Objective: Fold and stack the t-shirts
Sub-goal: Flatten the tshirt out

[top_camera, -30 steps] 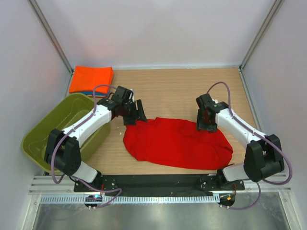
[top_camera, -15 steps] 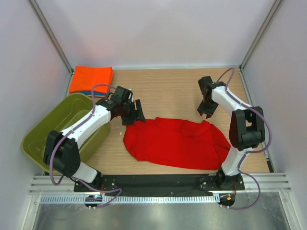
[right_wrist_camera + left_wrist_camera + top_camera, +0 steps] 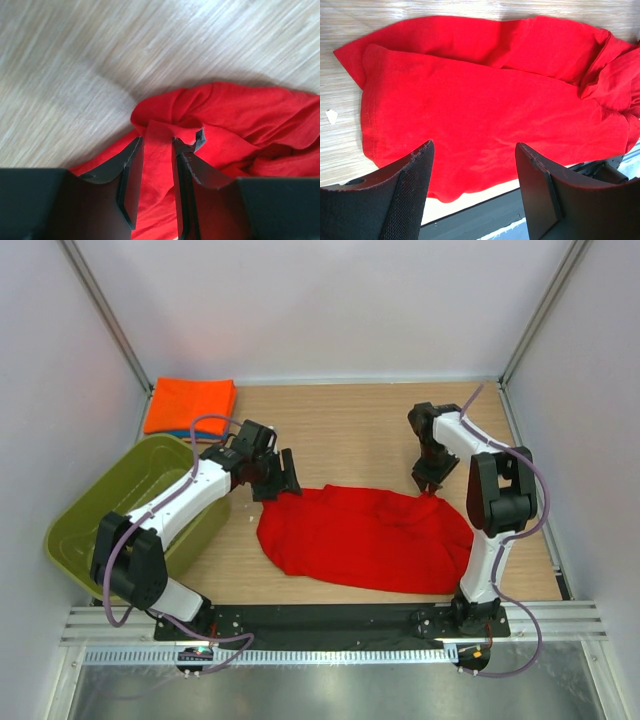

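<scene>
The deep red t-shirt (image 3: 365, 538) lies crumpled and spread on the wooden table (image 3: 350, 425); it fills the left wrist view (image 3: 480, 95). My right gripper (image 3: 430, 483) stands at the shirt's far right corner. Its jaws are still partly open around a raised fold of the red cloth (image 3: 158, 150), which fills the narrow gap between the fingers (image 3: 131, 160). My left gripper (image 3: 281, 478) hangs open just over the shirt's far left edge, nothing between its fingers (image 3: 415, 170). A folded orange t-shirt (image 3: 190, 404) lies at the far left on a blue one (image 3: 170, 433), of which only an edge shows.
An olive-green plastic basket (image 3: 75, 540) stands at the left, beside my left arm. White walls with metal posts close in the table at the back and both sides. A small white scrap (image 3: 331, 116) lies on the wood left of the red shirt.
My right arm swung from the shirt's right part toward the back, then came down on its far right corner as the jaws narrowed. The left arm stayed still.
</scene>
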